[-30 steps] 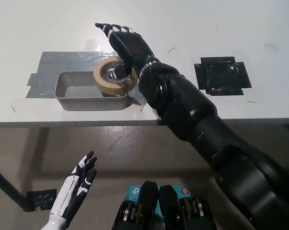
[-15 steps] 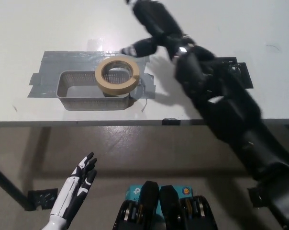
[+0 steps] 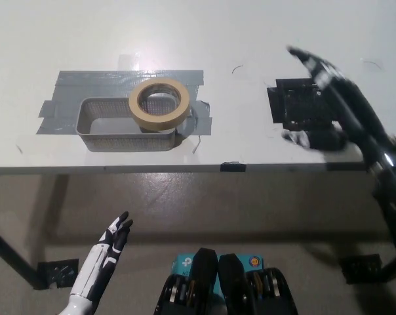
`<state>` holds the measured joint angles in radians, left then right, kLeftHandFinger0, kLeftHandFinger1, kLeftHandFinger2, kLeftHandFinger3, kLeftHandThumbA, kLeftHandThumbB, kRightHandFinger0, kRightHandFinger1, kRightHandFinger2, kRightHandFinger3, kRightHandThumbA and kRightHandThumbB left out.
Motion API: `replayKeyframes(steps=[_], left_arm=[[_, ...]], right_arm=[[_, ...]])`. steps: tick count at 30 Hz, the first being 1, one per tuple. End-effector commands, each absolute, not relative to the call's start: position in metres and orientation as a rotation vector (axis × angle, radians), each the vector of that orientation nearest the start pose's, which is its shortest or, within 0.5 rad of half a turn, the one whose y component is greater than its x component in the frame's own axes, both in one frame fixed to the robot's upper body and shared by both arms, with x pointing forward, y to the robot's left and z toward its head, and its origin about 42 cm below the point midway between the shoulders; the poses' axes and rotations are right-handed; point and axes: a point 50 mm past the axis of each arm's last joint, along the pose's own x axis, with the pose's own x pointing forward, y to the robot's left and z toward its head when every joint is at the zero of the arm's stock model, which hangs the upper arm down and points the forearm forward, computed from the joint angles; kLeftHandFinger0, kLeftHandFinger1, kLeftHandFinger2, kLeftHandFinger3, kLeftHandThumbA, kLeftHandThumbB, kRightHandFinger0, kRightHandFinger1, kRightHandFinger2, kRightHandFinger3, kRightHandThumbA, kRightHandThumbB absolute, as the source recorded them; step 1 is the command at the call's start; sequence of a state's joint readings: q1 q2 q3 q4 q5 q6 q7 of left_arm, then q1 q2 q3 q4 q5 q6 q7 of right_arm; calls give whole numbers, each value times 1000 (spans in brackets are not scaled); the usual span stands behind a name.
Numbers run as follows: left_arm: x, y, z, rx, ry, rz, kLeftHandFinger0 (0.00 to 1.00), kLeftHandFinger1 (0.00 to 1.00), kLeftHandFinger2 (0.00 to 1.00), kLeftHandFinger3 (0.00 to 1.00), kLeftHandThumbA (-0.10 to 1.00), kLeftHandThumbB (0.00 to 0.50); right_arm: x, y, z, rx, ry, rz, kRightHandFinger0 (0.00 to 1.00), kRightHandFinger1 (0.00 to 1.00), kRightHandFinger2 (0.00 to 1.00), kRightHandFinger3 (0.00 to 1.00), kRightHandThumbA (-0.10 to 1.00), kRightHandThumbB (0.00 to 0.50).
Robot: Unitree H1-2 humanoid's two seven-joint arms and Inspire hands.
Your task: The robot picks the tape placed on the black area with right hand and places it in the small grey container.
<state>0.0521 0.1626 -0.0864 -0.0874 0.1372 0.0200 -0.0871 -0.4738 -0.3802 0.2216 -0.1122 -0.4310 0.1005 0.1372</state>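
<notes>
While blurred over the table's right portion, black right hand [image 3: 332,98] above the black area [image 3: 304,105], fingers spread apart and holding nothing, one dark finger showing just off the black area's front edge. Arm leading away from it to the picture's lower right. Tape [image 3: 159,104], a tan roll lying flat, resting across the right end of the small grey container [image 3: 99,125], propped on the rim rather than down inside; whether its lower side touches the container floor cannot be told. Container itself a mesh-walled tray set on a patch of grey tape strips [image 3: 86,85] stuck to the table [image 3: 204,33], in the left half and close to the front edge. Tape and black area well apart, with bare white tabletop between. White left hand [image 3: 109,246] resting below the table's front edge at lower left, over the floor, fingers straight and slightly apart, gripping nothing. Small dark pen-like marks scattered on the table near its rear right.
</notes>
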Motion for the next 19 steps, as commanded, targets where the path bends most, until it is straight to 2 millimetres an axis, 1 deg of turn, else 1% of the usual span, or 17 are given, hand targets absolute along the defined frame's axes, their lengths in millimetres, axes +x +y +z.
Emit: replayKeyframes(steps=[1, 3, 5, 6, 8, 10, 11, 12, 14, 15, 16, 17, 19], left_arm=[[280, 238, 121, 297, -100, -129, 1000, 1000, 1000, 1000, 1000, 109], [278, 239, 120, 294, -95, -130, 1000, 1000, 1000, 1000, 1000, 104], [276, 239, 118, 293, -90, -130, 1000, 1000, 1000, 1000, 1000, 100], [274, 240, 117, 296, -90, -129, 1000, 1000, 1000, 1000, 1000, 94], [271, 241, 114, 300, -86, -133, 1000, 1000, 1000, 1000, 1000, 91], [266, 242, 112, 297, -77, -132, 1000, 1000, 1000, 1000, 1000, 89], [265, 242, 111, 295, -74, -133, 1000, 1000, 1000, 1000, 1000, 89], [263, 243, 109, 292, -71, -132, 1000, 1000, 1000, 1000, 1000, 89], [258, 244, 107, 296, -65, -131, 1000, 1000, 1000, 1000, 1000, 82], [256, 246, 106, 299, -60, -132, 1000, 1000, 1000, 1000, 1000, 83], [253, 247, 105, 299, -51, -131, 1000, 1000, 1000, 1000, 1000, 91], [252, 248, 104, 303, -49, -129, 1000, 1000, 1000, 1000, 1000, 93], [250, 250, 103, 306, -45, -126, 1000, 1000, 1000, 1000, 1000, 97]], right_arm=[[248, -257, 323, -634, -657, 288, 1000, 1000, 1000, 1000, 1000, 395], [239, -255, 300, -566, -622, 277, 1000, 1000, 1000, 1000, 1000, 372], [236, -253, 284, -526, -601, 261, 1000, 1000, 1000, 1000, 1000, 364], [236, -251, 266, -487, -565, 251, 1000, 1000, 1000, 1000, 995, 369], [235, -248, 241, -440, -511, 242, 1000, 1000, 1000, 1000, 973, 331], [238, -246, 210, -410, -435, 213, 1000, 1000, 1000, 1000, 986, 316], [240, -246, 201, -403, -416, 201, 1000, 1000, 1000, 1000, 978, 298], [241, -246, 190, -393, -392, 186, 1000, 1000, 1000, 1000, 971, 297], [247, -245, 162, -361, -329, 142, 1000, 1000, 1000, 1000, 918, 256], [250, -244, 144, -336, -282, 116, 1000, 1000, 1000, 1000, 899, 248], [252, -244, 134, -330, -258, 109, 1000, 1000, 1000, 1000, 897, 248], [256, -245, 118, -316, -209, 107, 1000, 1000, 1000, 1000, 899, 246], [258, -246, 109, -315, -191, 113, 1000, 1000, 1000, 1000, 893, 240]])
